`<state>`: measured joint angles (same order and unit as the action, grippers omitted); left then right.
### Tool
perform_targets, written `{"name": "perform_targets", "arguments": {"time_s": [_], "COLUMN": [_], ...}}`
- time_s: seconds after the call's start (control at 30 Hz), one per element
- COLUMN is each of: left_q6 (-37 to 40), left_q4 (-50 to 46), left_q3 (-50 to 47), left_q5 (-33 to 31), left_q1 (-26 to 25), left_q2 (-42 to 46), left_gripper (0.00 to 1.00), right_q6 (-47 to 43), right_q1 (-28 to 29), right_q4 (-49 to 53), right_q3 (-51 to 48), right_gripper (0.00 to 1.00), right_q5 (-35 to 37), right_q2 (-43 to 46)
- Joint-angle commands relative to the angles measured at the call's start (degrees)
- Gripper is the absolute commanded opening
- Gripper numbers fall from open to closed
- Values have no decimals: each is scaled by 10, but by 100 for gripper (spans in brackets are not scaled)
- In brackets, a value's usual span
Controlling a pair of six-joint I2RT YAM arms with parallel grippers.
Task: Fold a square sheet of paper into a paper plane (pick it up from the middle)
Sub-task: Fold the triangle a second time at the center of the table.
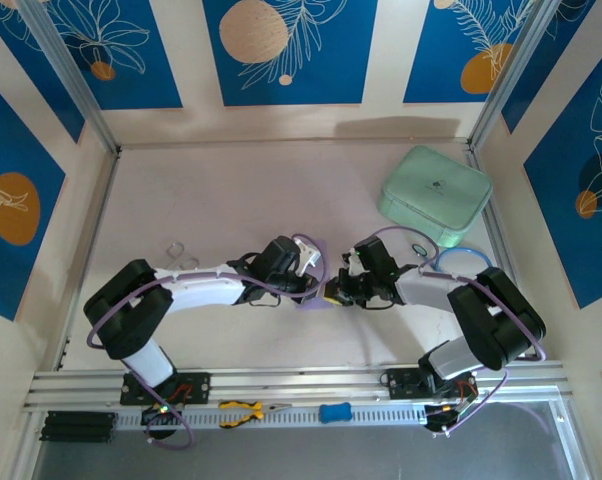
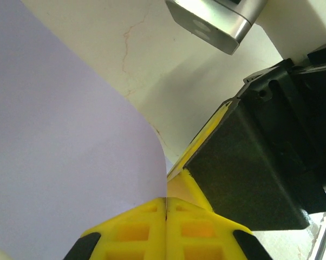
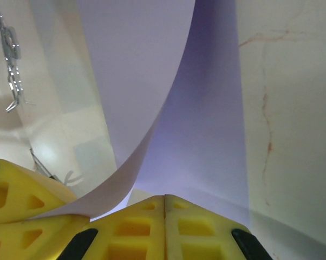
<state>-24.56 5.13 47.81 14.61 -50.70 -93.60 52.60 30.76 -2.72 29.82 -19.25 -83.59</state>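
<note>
The pale lavender square sheet of paper (image 1: 313, 303) peeks out under both grippers at mid-table. In the left wrist view the sheet (image 2: 60, 151) covers the left side, and its edge runs into the seam of my left gripper (image 2: 166, 201), which is shut on it. My right gripper (image 3: 164, 197) is shut, its tips down against the flat part of the sheet (image 3: 206, 124). No paper shows in its seam. A flap curls up and left toward the left gripper's yellow fingers (image 3: 22, 195). From above, the left gripper (image 1: 316, 288) and the right gripper (image 1: 337, 293) meet tip to tip.
A mint-green rounded case (image 1: 434, 195) sits at the back right, with a thin ring (image 1: 461, 262) lying in front of it. A small clear clip (image 1: 176, 255) lies just behind the left arm. Yellow-handled pliers (image 1: 243, 410) and a blue piece (image 1: 334, 411) rest on the front rail.
</note>
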Motion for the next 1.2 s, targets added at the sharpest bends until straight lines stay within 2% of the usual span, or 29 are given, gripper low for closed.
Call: {"name": "perform_targets", "arguments": {"time_s": [0.0, 0.37, 0.6, 0.9, 1.17], "left_q6": [7, -15, -33, -38, -42], "left_q4": [1, 16, 30, 31, 33], "left_q3": [4, 3, 4, 2, -3], "left_q5": [8, 15, 24, 14, 10], "left_q1": [7, 7, 7, 8, 10], "left_q2": [-10, -25, -33, -31, -28], "left_gripper": [1, 0, 1, 1, 1], "right_q6": [-14, -51, -91, -35, -20], "right_q1": [9, 20, 17, 21, 23], "right_q4": [41, 134, 161, 53, 51], "right_q3": [19, 46, 75, 51, 35], "right_gripper": [8, 7, 7, 8, 8], "right_q5": [29, 97, 96, 33, 49], "right_q2": [-4, -43, -31, -16, -39]}}
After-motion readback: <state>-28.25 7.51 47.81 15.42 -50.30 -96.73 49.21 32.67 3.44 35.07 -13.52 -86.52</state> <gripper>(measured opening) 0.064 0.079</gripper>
